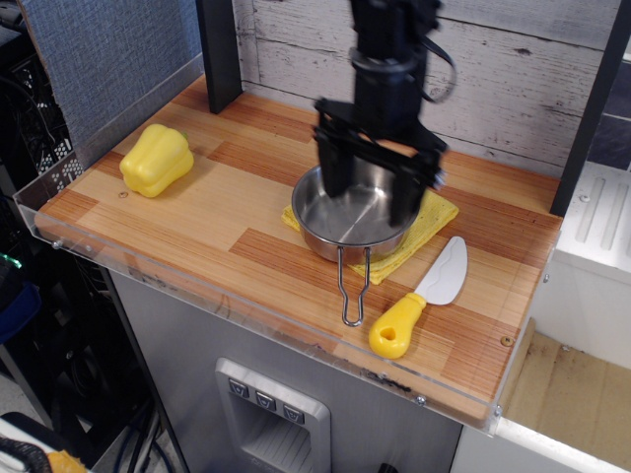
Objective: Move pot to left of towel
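The pot (355, 212) sits on top of the towel (434, 219), covering most of it, so that only the towel's right side and front corner show. The pot's wire handle (353, 288) sticks out from the rim above the worktop (197, 212), pointing toward the front edge. None of the move is done yet: the pot has to end on bare wood to the left of the towel.

The step in hand looks like the reach for the pot. The tool (373, 193) hangs directly over the pot with its two fingers spread apart and nothing between them. One finger stands over the pot's left part and the other over its right part. Whether either finger touches the metal cannot be told from this view.

Next, the tool likely needs to come down so that one finger goes inside the rim and one outside, or so that both straddle a section of the wall, and then close. The steel is thin and slick, so a shallow bite may slip.

Left of the towel there is open wood. A yellow pepper (156, 158) lies farther left of the towel, well apart from it. A knife (419, 299) lies just in front of the towel's right part, out of the likely path.
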Motion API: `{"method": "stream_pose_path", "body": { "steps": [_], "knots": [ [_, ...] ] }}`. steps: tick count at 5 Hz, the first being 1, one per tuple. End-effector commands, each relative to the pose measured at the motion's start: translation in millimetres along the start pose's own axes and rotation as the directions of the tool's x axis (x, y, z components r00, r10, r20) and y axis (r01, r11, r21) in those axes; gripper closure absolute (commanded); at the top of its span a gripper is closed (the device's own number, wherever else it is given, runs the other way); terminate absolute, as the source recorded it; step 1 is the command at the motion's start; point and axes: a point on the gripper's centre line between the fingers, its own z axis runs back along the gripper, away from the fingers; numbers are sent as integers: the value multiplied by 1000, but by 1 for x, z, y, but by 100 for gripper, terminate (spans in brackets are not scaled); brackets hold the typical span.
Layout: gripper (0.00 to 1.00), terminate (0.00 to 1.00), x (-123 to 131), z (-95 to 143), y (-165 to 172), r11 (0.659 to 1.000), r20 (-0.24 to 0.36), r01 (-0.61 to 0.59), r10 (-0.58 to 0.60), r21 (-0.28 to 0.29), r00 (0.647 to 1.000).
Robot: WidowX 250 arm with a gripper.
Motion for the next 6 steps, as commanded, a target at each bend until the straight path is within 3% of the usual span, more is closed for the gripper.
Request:
{"method": "stream_pose_path", "body": {
  "steps": [1, 4, 5, 6],
  "knots": [
    [0, 0, -4, 17, -23, 1000, 54, 16, -17, 13, 998],
    [0, 0, 7, -19, -4, 1000, -28, -7, 7, 2, 1000],
    [100, 0, 8, -23, -3, 1000, -33, -5, 5, 11, 999],
    [100, 0, 8, -20, -5, 1000, -24, 5, -5, 23, 1000]
  ]
}}
